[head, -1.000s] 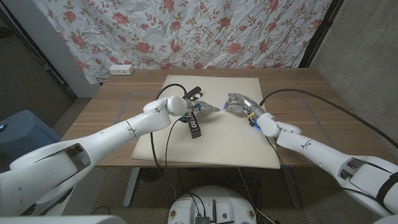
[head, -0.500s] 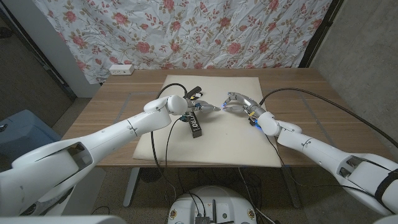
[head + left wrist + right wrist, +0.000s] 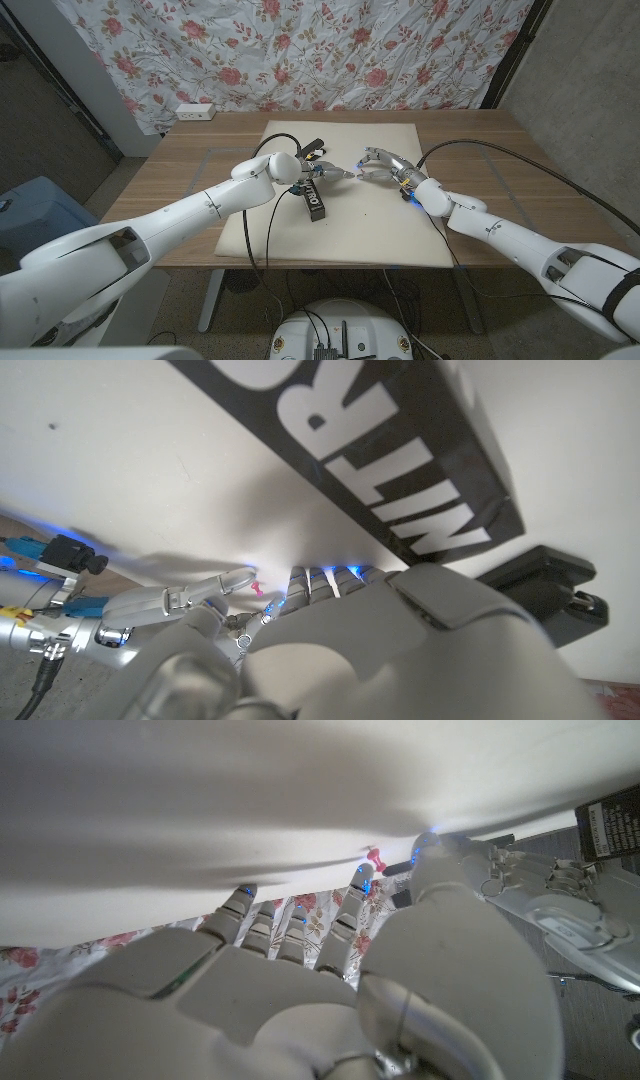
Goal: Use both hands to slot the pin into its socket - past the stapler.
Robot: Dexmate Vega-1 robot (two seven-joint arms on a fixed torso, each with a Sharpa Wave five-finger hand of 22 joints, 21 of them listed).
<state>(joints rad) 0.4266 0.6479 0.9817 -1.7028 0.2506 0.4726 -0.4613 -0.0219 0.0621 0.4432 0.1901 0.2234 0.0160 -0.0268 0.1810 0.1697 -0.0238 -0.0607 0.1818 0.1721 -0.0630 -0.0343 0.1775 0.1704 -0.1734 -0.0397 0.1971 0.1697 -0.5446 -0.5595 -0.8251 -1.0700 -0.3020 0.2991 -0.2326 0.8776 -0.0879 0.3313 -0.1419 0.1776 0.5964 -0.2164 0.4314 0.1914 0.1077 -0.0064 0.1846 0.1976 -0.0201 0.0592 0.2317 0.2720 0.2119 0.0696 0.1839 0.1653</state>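
Note:
On the white mat (image 3: pixel 380 215) my left hand (image 3: pixel 320 172) and right hand (image 3: pixel 384 165) meet fingertip to fingertip, just right of the black box (image 3: pixel 312 200) with white lettering. A tiny pink pin (image 3: pixel 374 855) sits at the tips of my right hand's fingers (image 3: pixel 361 873), apparently pinched there. From the left wrist view the pin (image 3: pixel 258 588) lies between a right-hand finger (image 3: pixel 215 583) and my left hand's fingers (image 3: pixel 322 578), under the box (image 3: pixel 400 460). My left hand holds nothing. I cannot make out a socket.
A second small black object (image 3: pixel 311 147) lies on the mat behind my left hand, with a black cable (image 3: pixel 262 150) looping off the mat's left side. A white power strip (image 3: pixel 194 112) sits at the table's far left corner. Floral cloth hangs behind.
My right hand has edged slightly toward the left hand and its fingers have spread a little. The left hand and the box stay put.

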